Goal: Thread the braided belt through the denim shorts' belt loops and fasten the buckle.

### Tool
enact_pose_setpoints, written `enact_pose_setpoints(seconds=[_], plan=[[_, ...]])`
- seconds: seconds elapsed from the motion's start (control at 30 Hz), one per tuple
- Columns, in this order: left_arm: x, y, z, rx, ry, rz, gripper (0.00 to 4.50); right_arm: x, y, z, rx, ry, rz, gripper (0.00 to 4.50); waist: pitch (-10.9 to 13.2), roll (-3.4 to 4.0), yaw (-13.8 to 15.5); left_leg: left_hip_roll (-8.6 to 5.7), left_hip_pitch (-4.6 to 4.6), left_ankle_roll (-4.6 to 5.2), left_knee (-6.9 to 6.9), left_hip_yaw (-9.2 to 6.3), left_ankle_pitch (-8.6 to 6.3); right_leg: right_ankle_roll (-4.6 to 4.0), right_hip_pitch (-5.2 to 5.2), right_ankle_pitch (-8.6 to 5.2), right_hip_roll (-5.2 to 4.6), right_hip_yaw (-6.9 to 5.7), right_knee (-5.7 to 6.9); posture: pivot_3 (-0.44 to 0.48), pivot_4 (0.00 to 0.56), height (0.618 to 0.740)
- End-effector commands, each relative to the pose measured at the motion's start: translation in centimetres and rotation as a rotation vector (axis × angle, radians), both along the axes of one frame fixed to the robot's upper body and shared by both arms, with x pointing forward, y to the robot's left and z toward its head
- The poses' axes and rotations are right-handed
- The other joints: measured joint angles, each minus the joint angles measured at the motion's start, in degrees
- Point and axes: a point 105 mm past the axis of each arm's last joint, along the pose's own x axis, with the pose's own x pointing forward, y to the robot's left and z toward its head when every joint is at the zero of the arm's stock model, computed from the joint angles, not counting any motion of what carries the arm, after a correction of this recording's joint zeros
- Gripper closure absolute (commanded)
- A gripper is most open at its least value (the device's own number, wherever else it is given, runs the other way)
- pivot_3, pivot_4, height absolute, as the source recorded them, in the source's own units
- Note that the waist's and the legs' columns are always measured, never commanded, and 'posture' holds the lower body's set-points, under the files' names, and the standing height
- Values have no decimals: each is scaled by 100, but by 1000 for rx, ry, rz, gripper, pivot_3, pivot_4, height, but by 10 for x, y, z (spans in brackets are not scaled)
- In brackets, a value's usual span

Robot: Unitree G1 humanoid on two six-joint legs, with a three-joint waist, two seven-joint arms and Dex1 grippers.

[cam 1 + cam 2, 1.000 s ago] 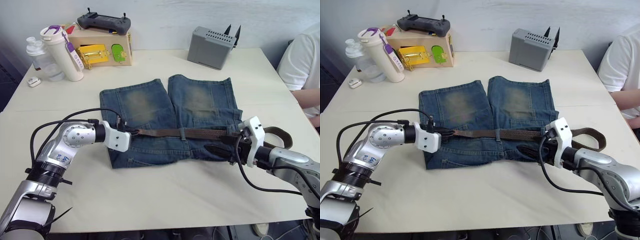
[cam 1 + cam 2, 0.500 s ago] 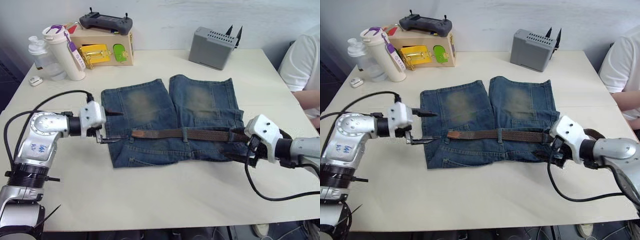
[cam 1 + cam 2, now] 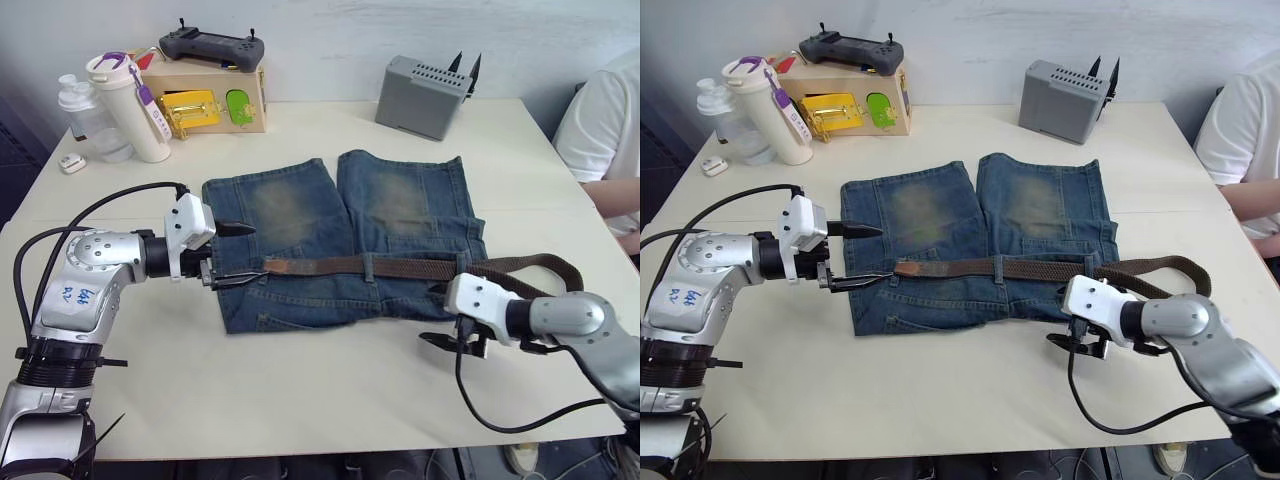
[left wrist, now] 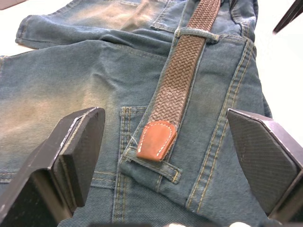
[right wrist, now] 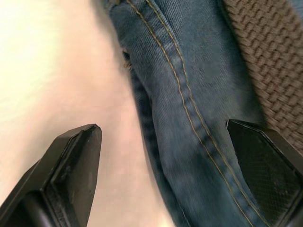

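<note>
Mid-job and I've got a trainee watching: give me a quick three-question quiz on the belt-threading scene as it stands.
1. True or false: the left gripper is shut on the tan tip of the braided belt.
2. Multiple choice: where does the tan tip lie? A) on the bare table B) on the waistband of the denim shorts, against a belt loop C) inside the grey box
3. Fill in: the right gripper is open over the ____ edge of the shorts.

Key
1. False: its fingers are open, spread either side of the tip, apart from it.
2. B
3. Waistband edge, at the robot's right end of the shorts.
</note>
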Motion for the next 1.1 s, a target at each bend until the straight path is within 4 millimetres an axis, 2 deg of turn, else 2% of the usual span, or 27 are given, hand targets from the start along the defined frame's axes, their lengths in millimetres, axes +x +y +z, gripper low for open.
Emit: enact_pose_setpoints(seconds=[0.03,0.07,0.1,0.2,0.23,0.27,0.37,0.43,0.73,0.9,0.93,1.03,1.07,1.1], plan=[[-2,-1,12,-17,-37,-3,0,9,-17,5,-76,-69,-26,966,0,0,5,0,0,1,0,0,-1,0,0,0,0,0,-1,0,150,735],[-2,0,12,-16,-34,1,0,9,-20,7,-77,-80,-27,1312,0,0,6,0,0,2,0,0,-1,0,0,0,0,-1,-2,0,150,735],[-2,2,11,-15,-31,5,0,8,-26,7,-105,-91,-9,1936,0,0,7,0,0,2,0,0,-1,0,0,0,0,-1,-2,0,150,735],[-1,4,9,-15,-25,12,0,5,-46,8,-185,-117,34,3276,0,0,28,-2,0,4,4,0,-2,0,1,0,-1,-1,0,0,150,735],[-1,3,8,-17,-23,12,0,8,-59,10,-213,-126,21,3703,0,0,30,-4,0,7,5,0,-4,0,4,0,-3,-1,-1,0,150,735],[-1,2,6,-18,-21,12,0,13,-73,12,-246,-143,11,4344,0,0,27,-5,1,11,9,0,-6,0,8,0,-4,-1,-2,0,150,735],[-1,-4,0,-26,-14,5,0,31,-110,22,-336,-212,-28,4469,1,1,9,-6,12,19,12,3,-11,0,22,0,-5,-1,-10,0,150,735],[-2,-8,-1,-36,-12,1,0,40,-123,26,-363,-236,-36,4469,3,5,8,-10,17,22,13,11,-12,1,23,1,-8,4,-8,0,150,735],[-8,-20,-11,-41,7,-23,0,77,-143,38,-438,-288,-50,4469,8,14,-59,-2,21,15,10,17,-8,-7,16,-4,-1,7,4,0,150,735],[-9,-22,-12,-42,10,-21,0,78,-138,55,-372,-282,-31,2268,9,16,-111,-2,22,15,11,18,-8,-7,16,-4,-1,9,7,0,150,735],[-10,-22,-13,-41,14,-23,0,75,-139,62,-366,-283,-28,1899,9,16,-116,-1,22,15,11,17,-8,-7,16,-4,-1,9,7,0,150,735],[-12,-23,-16,-36,28,-31,0,63,-138,90,-278,-272,-45,361,17,30,-114,-1,21,15,10,17,-8,-7,16,-4,-1,9,9,0,150,735],[-12,-23,-17,-36,30,-33,0,59,-136,95,-250,-265,-49,42,18,34,-108,-1,20,15,10,16,-8,-7,15,-4,-2,8,8,0,150,735],[-12,-24,-17,-36,33,-37,0,56,-130,102,-183,-254,-65,42,18,35,-108,-1,21,16,10,16,-9,-7,16,-4,-2,9,10,0,150,735]])
